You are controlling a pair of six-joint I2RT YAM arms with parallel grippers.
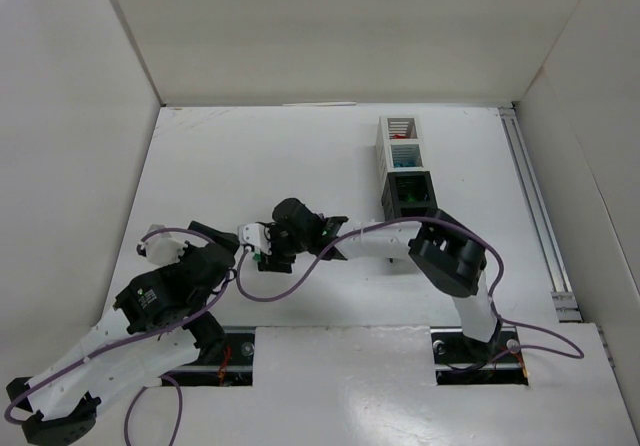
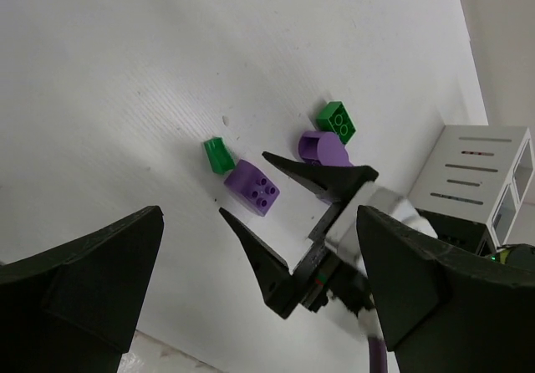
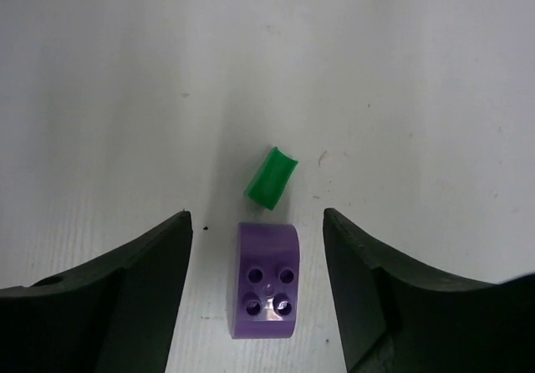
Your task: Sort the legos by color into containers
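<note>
A purple lego (image 3: 266, 281) lies studs-up on the white table between the fingers of my right gripper (image 3: 257, 217), which is open and straddles it without touching. A small green lego (image 3: 271, 177) lies just beyond it. In the left wrist view the same purple lego (image 2: 251, 187) and green piece (image 2: 218, 155) show, with a second purple lego (image 2: 324, 149) and a green brick (image 2: 338, 120) farther off. My left gripper (image 2: 259, 214) hangs wide open above and to the left of them, holding nothing. The containers (image 1: 384, 156) stand in a row at the back right.
The right arm (image 1: 380, 244) stretches leftward across the table in front of the containers and hides part of the nearest black bin. White walls enclose the table. A metal rail (image 1: 540, 216) runs along the right edge.
</note>
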